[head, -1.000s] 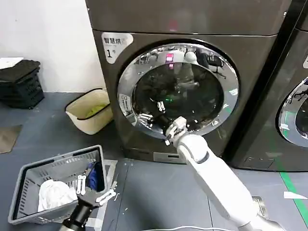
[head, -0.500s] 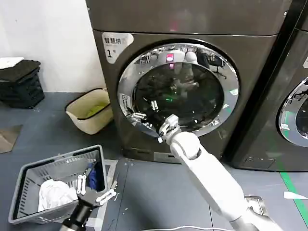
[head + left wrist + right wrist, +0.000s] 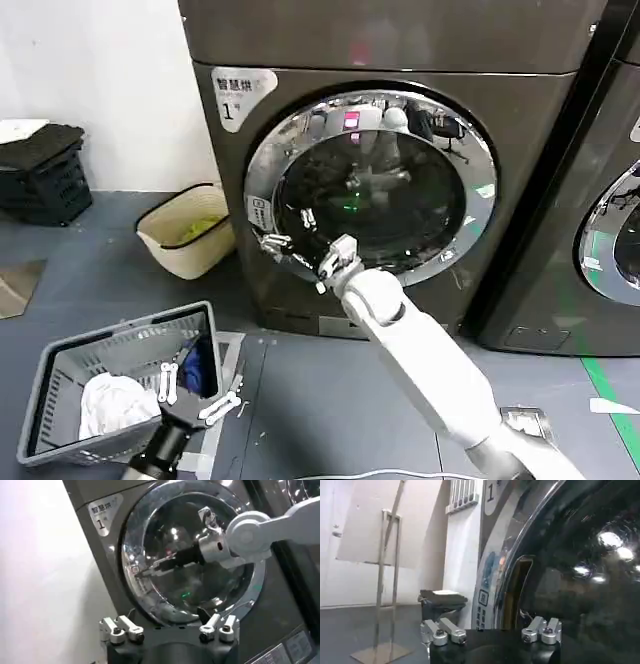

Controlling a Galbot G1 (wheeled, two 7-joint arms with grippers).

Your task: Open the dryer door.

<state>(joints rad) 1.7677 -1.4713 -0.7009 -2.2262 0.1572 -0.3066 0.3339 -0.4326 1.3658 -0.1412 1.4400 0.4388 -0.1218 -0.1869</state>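
Now reaching across the dryer door (image 3: 370,185) toward its left chrome rim — right gripper (image 3: 288,240) spread open, gripping nothing, aimed at the handle recess (image 3: 512,592) to hook and pull. Door apparently shut. Left gripper (image 3: 200,392) parked open above the basket (image 3: 60,355), idle.

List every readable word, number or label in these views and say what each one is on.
"1": white sticker at the upper left of the dryer front, beside the dryer door; the Chinese characters above it are too small to read surely.
Small label on the door's chrome ring: too small to read.
Panel label low on the dryer front: blurred, unreadable.
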